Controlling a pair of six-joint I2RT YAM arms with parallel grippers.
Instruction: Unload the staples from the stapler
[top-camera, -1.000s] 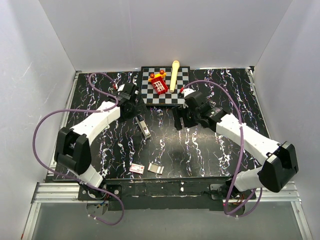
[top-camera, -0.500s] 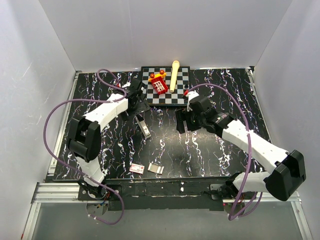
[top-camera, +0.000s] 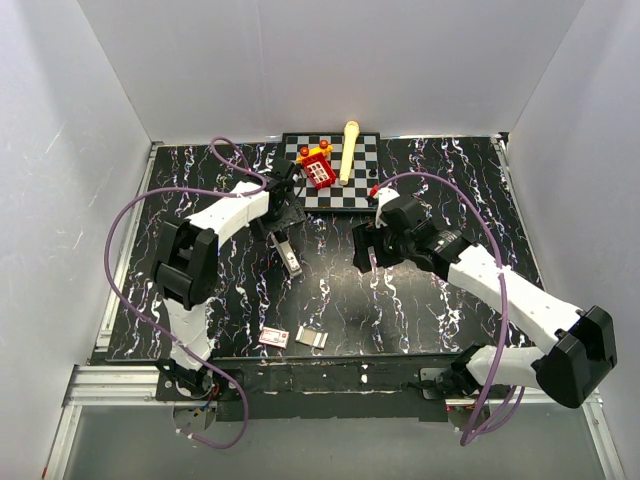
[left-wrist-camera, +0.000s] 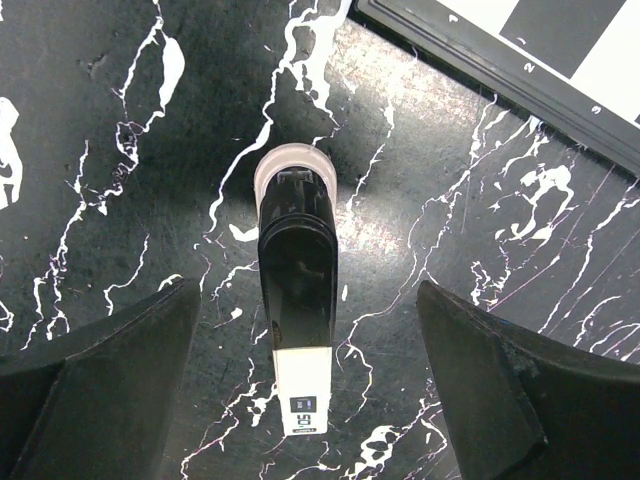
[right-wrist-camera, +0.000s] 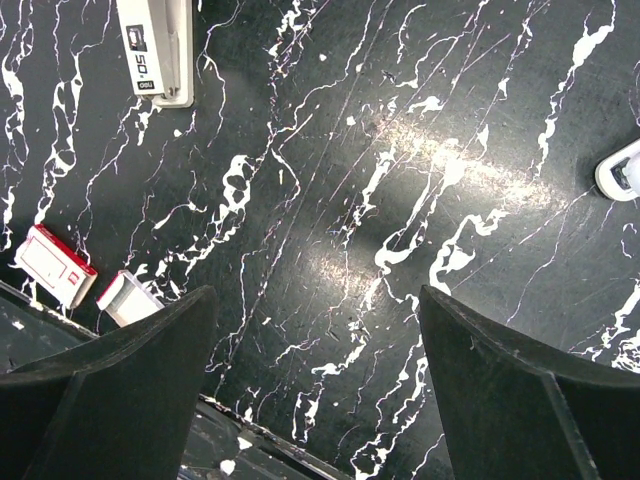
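The stapler lies flat on the black marbled table left of centre, apart from both grippers. In the left wrist view the stapler lies lengthwise between my fingers, black body with a pale end toward the camera. My left gripper hovers over its far end, open and empty. A pale strip of staples lies near the front edge, also seen in the right wrist view. My right gripper is open and empty over bare table; the stapler shows at top left.
A small red-and-white box lies beside the staples. A checkerboard at the back holds a red toy and a cream stick; its edge shows in the left wrist view. White walls enclose the table.
My left arm has swung its elbow in and lowered the gripper over the stapler's far end. The right arm shifted slightly. The stapler, staples and box have not moved.
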